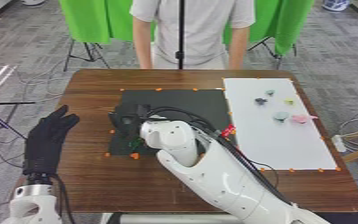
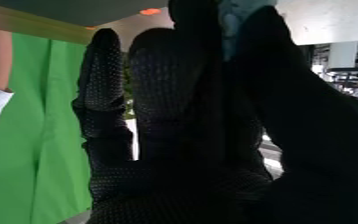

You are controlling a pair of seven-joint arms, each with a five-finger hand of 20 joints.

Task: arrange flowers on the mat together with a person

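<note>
- And here's my right hand point(image 1: 122, 120), out over the left half of the black mat point(image 1: 162, 94), its arm crossing from the tabletop's point(image 1: 326, 187) near edge, right of the middle.
- Over to the right wrist view: narrow grip, thumb and fingers pinching a pale blue thing point(image 2: 238, 19). Which part of it I've got, I can't tell; the glove hides too much.
- My left hand point(image 1: 47, 137) rests off to the side, above the tabletop's left edge, fingers stretched out and relaxed, a wide hand with nothing in it, pointing toward the far edge.
- Now the flowers, and they're on the white mat point(image 1: 262, 150) along the tabletop's right edge! Toward the far right corner, a grey-green flower point(image 1: 270, 92), with a dark flower point(image 1: 261, 101) just nearer me and a yellow flower point(image 1: 289, 102) to the right.
- Nearer me on that same mat, a pale green flower point(image 1: 281, 116) sits just beside a pink flower point(image 1: 302, 119), pink on the right.
- A red thing point(image 1: 228, 130) shows next to my right arm, by the white mat's left side; too small to name.
- Something green point(image 1: 136, 144) lies on the black mat, on the near side of my right hand.
- Orange tabs dot the rims of both mats.
</note>
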